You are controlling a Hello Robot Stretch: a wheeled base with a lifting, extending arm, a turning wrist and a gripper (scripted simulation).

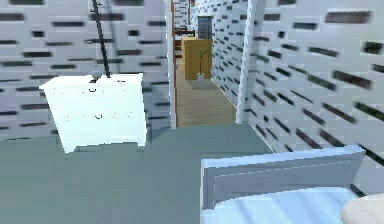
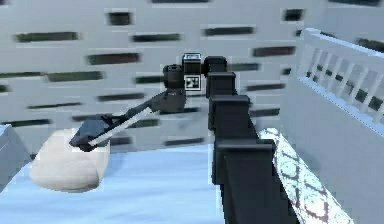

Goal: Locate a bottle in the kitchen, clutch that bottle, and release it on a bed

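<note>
In the arm side view the dark arm (image 2: 240, 150) reaches out over a bed (image 2: 150, 190) with a pale blue sheet. The gripper (image 2: 80, 141) points to that view's left, and its thin fingers end at a cream pillow (image 2: 60, 170) lying on the bed. With the pillow right behind the fingers, I cannot tell whether the gripper holds anything. The forward view has the bed's white end board (image 1: 280, 170) at the bottom right, with the pillow (image 1: 365, 210) in the corner.
A white dresser (image 1: 95, 110) stands at the forward view's left, with a thin dark pole (image 1: 100, 40) behind it. An open doorway (image 1: 205, 70) leads to a hall with a wooden cabinet (image 1: 190, 55) and a plant (image 1: 203, 62). White bed rails (image 2: 345, 75) rise at the arm side view's right.
</note>
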